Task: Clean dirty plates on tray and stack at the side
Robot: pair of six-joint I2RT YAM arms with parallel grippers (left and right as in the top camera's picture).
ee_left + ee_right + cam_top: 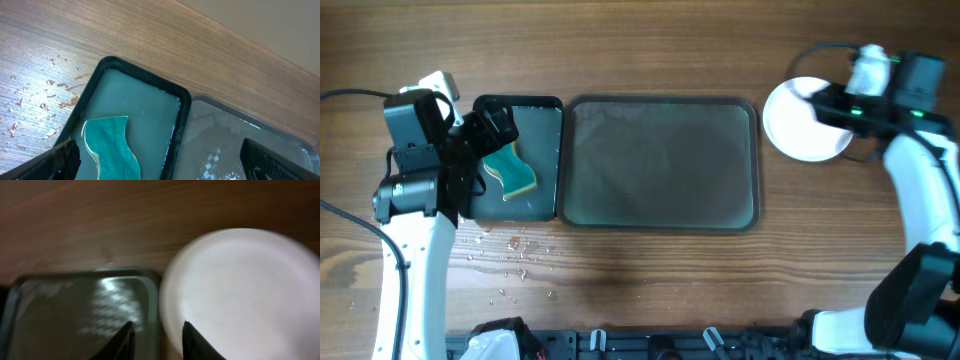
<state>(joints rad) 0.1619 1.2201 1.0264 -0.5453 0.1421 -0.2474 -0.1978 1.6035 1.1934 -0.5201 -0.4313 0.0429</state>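
Just right of the grey tray (660,99) we see a white plate (798,130). The right gripper (157,340) hangs over its tray-side rim, fingers (192,342) narrowly apart; they are not pinching it. Left of the tray, the left gripper (170,161) gapes wide over a sponge (510,170).

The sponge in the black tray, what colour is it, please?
Sponge: teal-green top, yellow edge; clearest overhead.
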